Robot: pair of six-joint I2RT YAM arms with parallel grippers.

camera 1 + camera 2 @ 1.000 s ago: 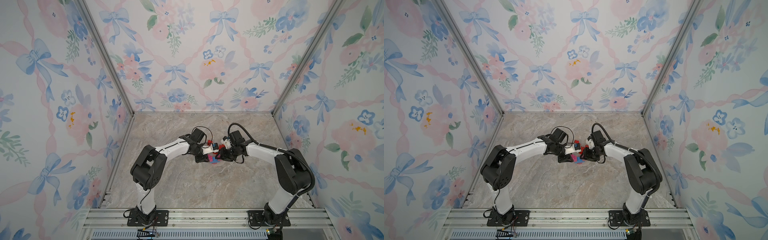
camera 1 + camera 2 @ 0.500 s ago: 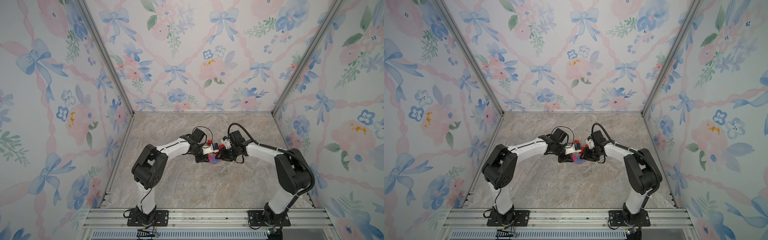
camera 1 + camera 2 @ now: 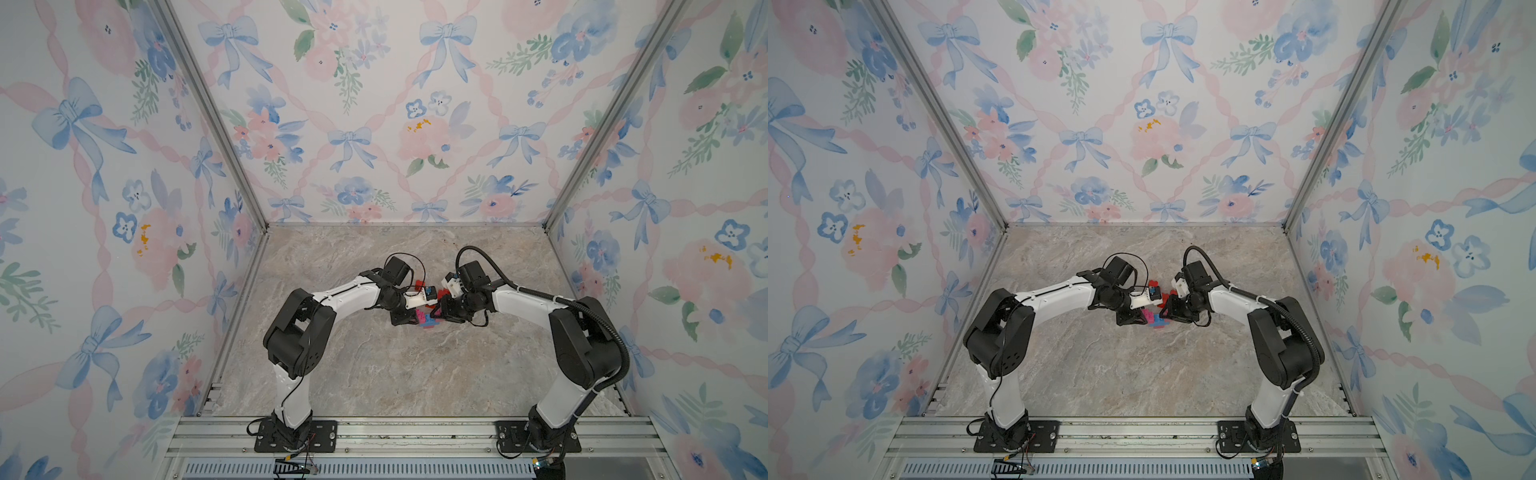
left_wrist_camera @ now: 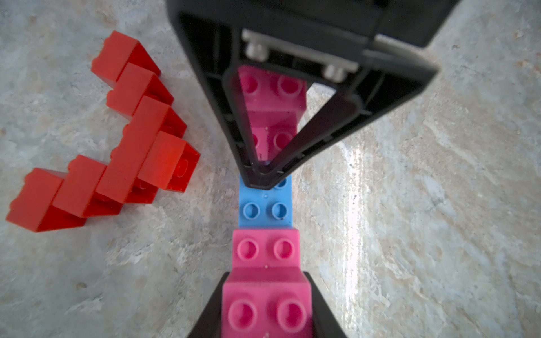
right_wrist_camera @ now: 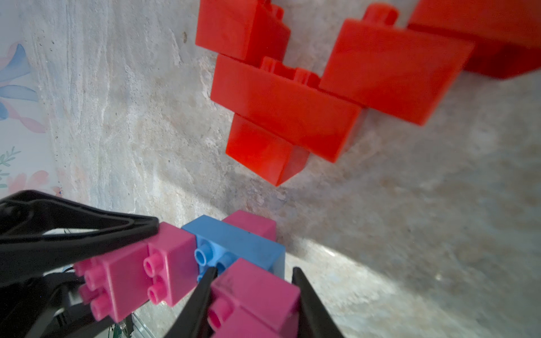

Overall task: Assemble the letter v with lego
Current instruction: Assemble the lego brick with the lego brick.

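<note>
At the middle of the desk, the left pincer pinches the left pink brick and the right pincer pinches the right pink brick, linked through the blue brick between them. Just beyond lie joined red bricks.

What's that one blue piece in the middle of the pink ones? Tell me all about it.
The blue brick is a longer, light blue block of smooth plastic with two rows of round hollow studs. It forms the middle of a stepped chain: pink bricks are pressed onto both its ends, leaving a few studs bare. Neither gripper clamps it: the left gripper and right gripper each pinch a pink brick. Whether it touches the table is unclear.
</note>
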